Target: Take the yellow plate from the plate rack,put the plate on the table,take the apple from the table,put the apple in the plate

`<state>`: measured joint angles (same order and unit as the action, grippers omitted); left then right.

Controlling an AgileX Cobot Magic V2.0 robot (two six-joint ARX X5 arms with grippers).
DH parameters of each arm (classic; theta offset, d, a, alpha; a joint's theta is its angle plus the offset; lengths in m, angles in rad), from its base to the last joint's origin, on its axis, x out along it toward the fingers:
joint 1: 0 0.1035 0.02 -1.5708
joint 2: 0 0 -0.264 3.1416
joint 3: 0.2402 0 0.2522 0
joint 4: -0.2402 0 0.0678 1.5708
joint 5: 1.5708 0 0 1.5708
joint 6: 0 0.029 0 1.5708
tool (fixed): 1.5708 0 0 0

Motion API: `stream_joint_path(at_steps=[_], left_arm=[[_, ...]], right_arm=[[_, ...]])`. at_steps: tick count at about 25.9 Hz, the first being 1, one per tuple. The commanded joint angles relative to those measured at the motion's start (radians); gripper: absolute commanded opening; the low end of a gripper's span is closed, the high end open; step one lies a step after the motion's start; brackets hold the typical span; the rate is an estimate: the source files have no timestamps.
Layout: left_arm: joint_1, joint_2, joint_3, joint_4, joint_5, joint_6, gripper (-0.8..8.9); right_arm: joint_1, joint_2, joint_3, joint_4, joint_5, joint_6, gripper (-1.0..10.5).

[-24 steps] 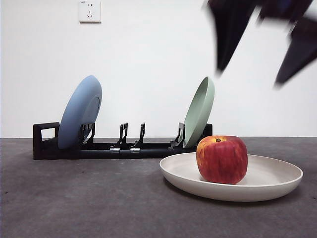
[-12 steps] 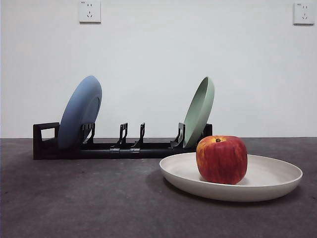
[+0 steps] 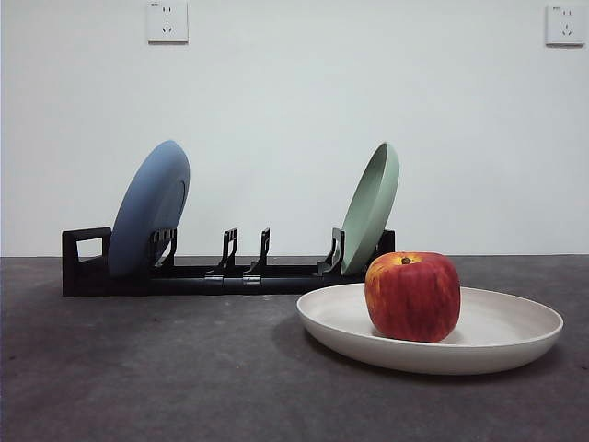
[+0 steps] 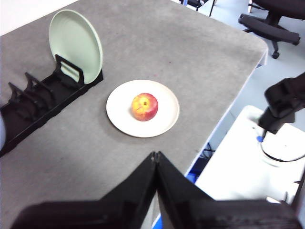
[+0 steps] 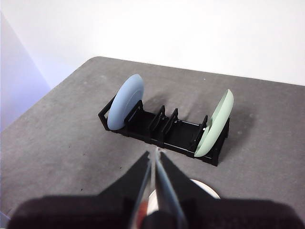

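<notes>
Left end effector [image 4: 156,157]: jaws closed together, empty, high above worktop [image 4: 143,43] edge. Right end effector [image 5: 153,157]: jaws closed, empty, raised above yellow plate [image 3: 502,336]. Apple [image 3: 412,296] rests upright in yellow plate, left of plate centre in front view. Yellow plate lies flat on worktop, near plate rack [image 3: 221,273]. Blue plate [image 3: 149,208] and green plate [image 3: 371,208] stand in rack at opposite ends.

The red apple [image 3: 412,296] sits upright in the cream yellow plate [image 3: 497,336], flat on the table [image 3: 147,368], well beyond the closed left gripper [image 4: 156,156].
</notes>
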<state>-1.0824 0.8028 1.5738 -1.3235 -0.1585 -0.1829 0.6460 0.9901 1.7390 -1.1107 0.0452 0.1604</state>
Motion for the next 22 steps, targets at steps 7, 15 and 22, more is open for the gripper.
stream_joint_path(at_steps=[7, 15, 22], left_arm=[[0.519, 0.016, -0.025, 0.006, 0.126, 0.111, -0.03], [1.023, -0.077, -0.327, 0.290, 0.255, 0.420, -0.04], [1.157, -0.365, -1.036, 1.073, 0.523, 0.422, -0.04]], right_arm=[[0.002, 0.017, 0.001, -0.121, 0.001, -0.005, 0.2], [0.002, 0.064, -0.001, -0.264, 0.004, -0.006, 0.2], [0.002, 0.129, -0.001, -0.264, 0.013, -0.006, 0.2]])
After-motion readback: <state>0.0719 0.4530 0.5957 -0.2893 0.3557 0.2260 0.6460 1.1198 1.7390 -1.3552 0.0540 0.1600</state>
